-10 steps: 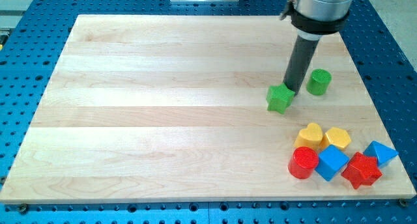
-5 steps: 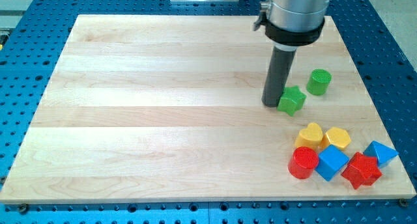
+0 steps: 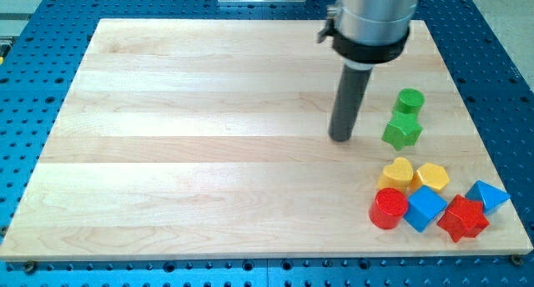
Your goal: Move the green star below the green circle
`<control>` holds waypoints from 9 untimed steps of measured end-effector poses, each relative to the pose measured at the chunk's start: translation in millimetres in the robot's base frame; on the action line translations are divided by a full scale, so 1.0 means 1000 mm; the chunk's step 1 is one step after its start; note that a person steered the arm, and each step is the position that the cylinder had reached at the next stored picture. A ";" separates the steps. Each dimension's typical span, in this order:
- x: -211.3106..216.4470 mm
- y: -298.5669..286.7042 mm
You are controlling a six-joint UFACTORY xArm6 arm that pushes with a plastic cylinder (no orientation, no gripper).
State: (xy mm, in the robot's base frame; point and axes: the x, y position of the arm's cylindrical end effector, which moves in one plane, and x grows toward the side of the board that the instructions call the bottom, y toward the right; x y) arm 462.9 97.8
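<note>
green star [image 3: 402, 131] right of my tip [image 3: 340, 138] — apart, under green circle [image 3: 409, 102].

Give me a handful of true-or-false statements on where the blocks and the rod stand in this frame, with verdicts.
1. The green star sits just below the green circle. True.
2. My tip presses against the green star. False: it stands apart, to the star's left in the view.
3. The red circle lies at the left end of the cluster near the view's bottom right. True.
4. The yellow heart lies alone at the view's top left. False: it is in that bottom-right cluster.
</note>
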 end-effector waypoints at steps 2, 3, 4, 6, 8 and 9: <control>0.006 0.077; 0.006 0.083; 0.006 0.082; -0.063 0.029; -0.140 0.157; -0.132 0.246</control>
